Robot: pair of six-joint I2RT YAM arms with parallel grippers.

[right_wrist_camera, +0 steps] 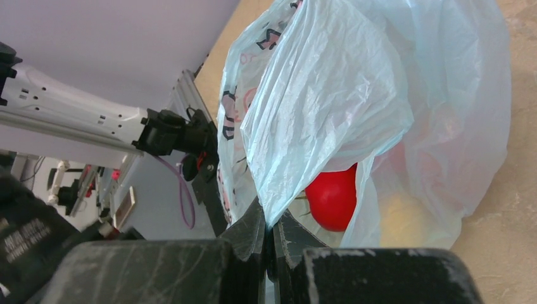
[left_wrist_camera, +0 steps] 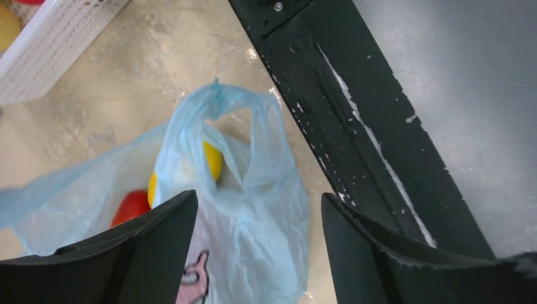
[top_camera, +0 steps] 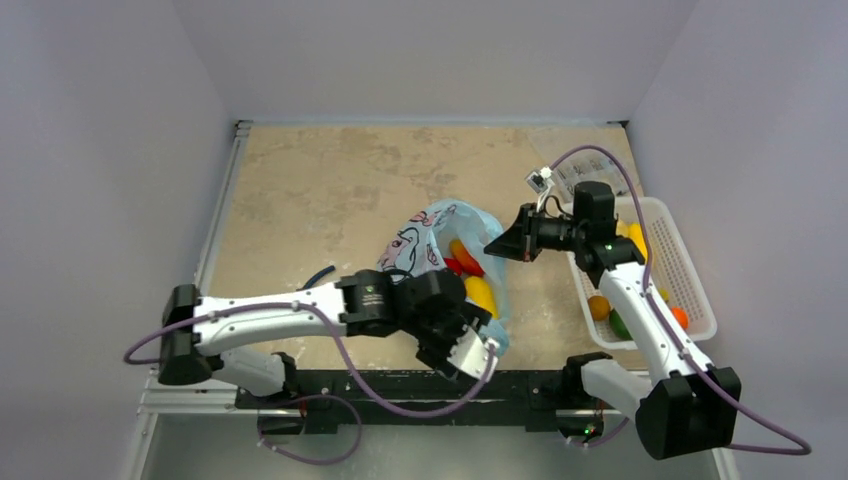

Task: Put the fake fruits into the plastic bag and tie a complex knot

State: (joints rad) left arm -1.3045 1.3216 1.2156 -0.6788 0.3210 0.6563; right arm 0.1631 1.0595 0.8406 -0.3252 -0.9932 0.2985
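Observation:
The plastic bag (top_camera: 432, 240), light blue with pink prints, lies open on the table between the arms. Fake fruits show inside it: a red one (top_camera: 463, 258) and a yellow one (top_camera: 481, 293). My left gripper (top_camera: 478, 335) hovers over the bag's near end, open. In the left wrist view its fingers (left_wrist_camera: 166, 244) straddle the bag (left_wrist_camera: 253, 209), whose handle loop (left_wrist_camera: 218, 104) stands up loose. My right gripper (right_wrist_camera: 271, 223) is shut on a fold of the bag's rim (right_wrist_camera: 316, 120) and lifts it beside a red fruit (right_wrist_camera: 332, 196). The knot is out of view.
A white slotted basket (top_camera: 686, 262) at the right holds more fruits: yellow (top_camera: 636, 238), orange (top_camera: 598, 306), green (top_camera: 620, 325). The black mounting rail (left_wrist_camera: 342, 107) runs close beside the bag's near end. Bare table stretches to the back and left.

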